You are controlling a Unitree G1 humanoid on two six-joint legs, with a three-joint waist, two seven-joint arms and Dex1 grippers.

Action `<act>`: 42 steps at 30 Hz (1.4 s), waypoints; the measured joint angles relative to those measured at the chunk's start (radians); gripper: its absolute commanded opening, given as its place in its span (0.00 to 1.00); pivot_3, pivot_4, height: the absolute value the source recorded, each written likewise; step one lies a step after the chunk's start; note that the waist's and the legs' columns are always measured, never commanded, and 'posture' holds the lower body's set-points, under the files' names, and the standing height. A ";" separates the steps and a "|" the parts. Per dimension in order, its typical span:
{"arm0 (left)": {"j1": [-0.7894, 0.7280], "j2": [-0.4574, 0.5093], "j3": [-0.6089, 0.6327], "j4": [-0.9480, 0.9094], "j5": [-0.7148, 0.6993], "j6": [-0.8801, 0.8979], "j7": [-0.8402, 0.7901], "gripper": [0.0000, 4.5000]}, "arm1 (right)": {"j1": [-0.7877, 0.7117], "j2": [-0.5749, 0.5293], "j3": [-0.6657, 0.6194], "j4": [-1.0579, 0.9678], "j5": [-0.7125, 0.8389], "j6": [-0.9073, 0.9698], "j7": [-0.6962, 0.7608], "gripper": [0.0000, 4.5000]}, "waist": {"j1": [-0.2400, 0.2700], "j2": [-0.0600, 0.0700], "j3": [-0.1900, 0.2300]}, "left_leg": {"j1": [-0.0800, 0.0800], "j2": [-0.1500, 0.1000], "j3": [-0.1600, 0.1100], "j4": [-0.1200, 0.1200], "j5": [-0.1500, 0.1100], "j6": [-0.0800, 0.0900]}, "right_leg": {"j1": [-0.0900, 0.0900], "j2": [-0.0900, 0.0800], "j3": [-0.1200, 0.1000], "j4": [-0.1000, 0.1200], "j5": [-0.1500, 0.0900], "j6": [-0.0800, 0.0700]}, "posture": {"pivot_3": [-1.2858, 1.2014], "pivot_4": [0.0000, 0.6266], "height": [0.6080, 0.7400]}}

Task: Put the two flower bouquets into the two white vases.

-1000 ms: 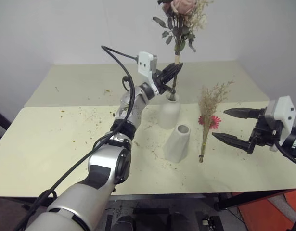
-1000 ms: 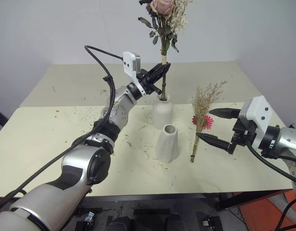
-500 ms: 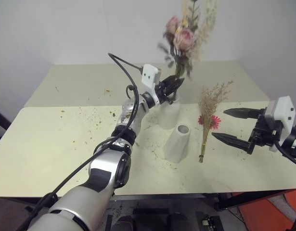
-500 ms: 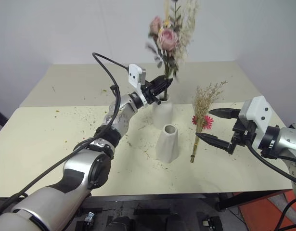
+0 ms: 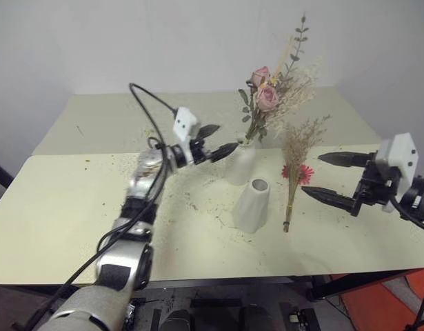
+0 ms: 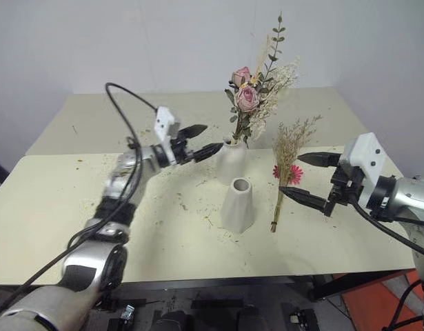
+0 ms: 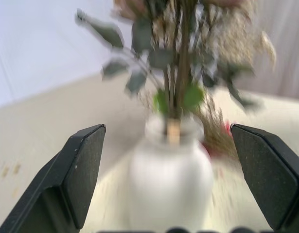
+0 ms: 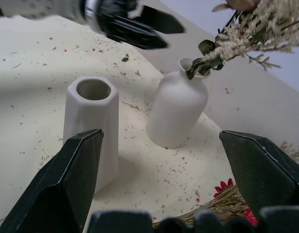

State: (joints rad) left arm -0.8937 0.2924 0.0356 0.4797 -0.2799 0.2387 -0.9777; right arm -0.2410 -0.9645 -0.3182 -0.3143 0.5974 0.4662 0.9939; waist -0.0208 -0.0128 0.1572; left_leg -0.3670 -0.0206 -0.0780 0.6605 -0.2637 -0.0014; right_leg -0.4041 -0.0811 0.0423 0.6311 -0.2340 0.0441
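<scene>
Cone vase nearest on bench, upright, mouth open, nothing inside; probably reserved for second bouquet.
Beige sprig bundle with red-pink daisy lies flat just right of cone vase, not yet picked.
Right end effector jaws wide apart, nothing held, level beside bundle; seems prepared for grasp.
Left end effector fingers spread, empty, just left of bottle vase.
Rose bunch stands inside bottle vase, stems in neck, leaning slightly right.

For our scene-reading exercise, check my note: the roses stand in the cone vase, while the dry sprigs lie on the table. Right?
Not quite. The roses stand in the bottle vase, as the left eye view shows; the cone vase is empty. The dry sprigs do lie on the table.
</scene>
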 measured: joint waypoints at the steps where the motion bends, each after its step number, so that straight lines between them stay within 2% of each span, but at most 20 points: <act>1: 0.021 0.039 -0.001 -0.056 -0.019 0.035 -0.035 0.99 | -0.011 -0.003 0.012 0.014 -0.008 0.022 -0.012 1.00 | 0.001 0.000 0.000 | 0.000 0.000 0.000 0.000 0.000 0.000 | 0.000 0.000 0.000 0.000 0.000 0.000 | 0.52 0.24 1.00; 5: 0.068 0.167 0.000 -0.247 -0.119 0.138 -0.186 0.99 | -0.079 -0.022 0.075 0.077 -0.035 0.143 -0.077 1.00 | 0.005 0.001 -0.001 | 0.000 0.000 0.000 0.000 0.000 0.000 | 0.000 0.000 0.000 -0.001 0.000 0.000 | 0.52 0.24 1.00; 7: 0.082 0.225 0.000 -0.312 -0.164 0.176 -0.254 0.99 | -0.148 -0.017 0.110 0.103 -0.016 0.263 -0.114 1.00 | 0.006 0.001 -0.001 | 0.000 0.000 0.000 0.000 0.000 0.000 | 0.000 0.000 0.000 -0.001 0.000 0.000 | 0.52 0.24 1.00; 12: 0.112 0.354 -0.001 -0.388 -0.243 0.227 -0.411 0.99 | -0.401 0.031 0.170 0.202 0.037 0.649 -0.246 1.00 | -0.006 0.002 -0.001 | 0.000 0.002 0.000 0.000 0.000 0.000 | -0.001 0.001 0.000 -0.002 0.000 -0.002 | 0.52 0.24 1.00; 15: 0.121 0.429 -0.003 -0.404 -0.276 0.239 -0.507 0.99 | -0.572 0.044 0.283 0.328 0.016 0.915 -0.311 1.00 | -0.015 0.002 -0.001 | 0.000 0.003 0.000 -0.001 0.000 0.000 | -0.001 0.002 0.000 -0.002 0.000 -0.002 | 0.52 0.24 1.00; 18: 0.120 0.478 -0.001 -0.407 -0.306 0.250 -0.578 0.99 | -0.660 0.051 0.390 0.437 -0.006 1.053 -0.325 1.00 | -0.013 0.002 -0.001 | -0.001 0.003 0.000 -0.001 0.000 0.001 | -0.002 0.002 -0.001 -0.001 0.000 -0.003 | 0.52 0.24 1.00; 24: 0.112 0.553 -0.003 -0.441 -0.403 0.268 -0.629 0.99 | -0.771 0.117 0.552 0.617 -0.067 1.088 -0.313 1.00 | -0.023 0.003 -0.001 | -0.002 0.003 0.000 0.000 -0.003 0.004 | -0.003 0.002 0.000 -0.002 0.000 -0.003 | 0.52 0.24 1.00; 31: 0.110 0.560 -0.007 -0.469 -0.429 0.268 -0.632 0.99 | -0.820 0.243 0.698 0.774 -0.165 1.010 -0.291 1.00 | -0.027 0.003 -0.002 | -0.001 0.003 0.000 0.000 -0.003 0.004 | -0.003 0.003 0.000 0.000 0.000 -0.003 | 0.52 0.24 1.00; 37: 0.150 0.578 0.008 -0.508 -0.432 0.278 -0.625 1.00 | -0.825 0.280 0.725 0.835 -0.258 0.879 -0.277 0.56 | -0.028 0.003 -0.002 | -0.001 0.003 0.000 0.000 -0.003 0.004 | -0.004 0.003 0.000 0.000 0.000 -0.003 | 0.52 0.24 1.00; 42: 0.162 0.592 0.029 -0.529 -0.434 0.293 -0.617 1.00 | -0.789 0.283 0.646 0.854 -0.297 0.819 -0.308 0.16 | -0.027 0.003 -0.002 | -0.001 0.003 0.000 0.000 -0.003 0.004 | -0.003 0.003 0.000 0.000 0.000 -0.003 | 0.52 0.24 1.00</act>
State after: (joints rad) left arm -0.7314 0.8847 0.0644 -0.0489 -0.7143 0.5313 -1.5945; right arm -1.0303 -0.6820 0.3283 0.5397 0.3000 1.2849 0.6863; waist -0.0474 -0.0099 0.1555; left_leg -0.3682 -0.0179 -0.0780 0.6603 -0.2662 0.0030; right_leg -0.4075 -0.0780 0.0424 0.6312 -0.2340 0.0414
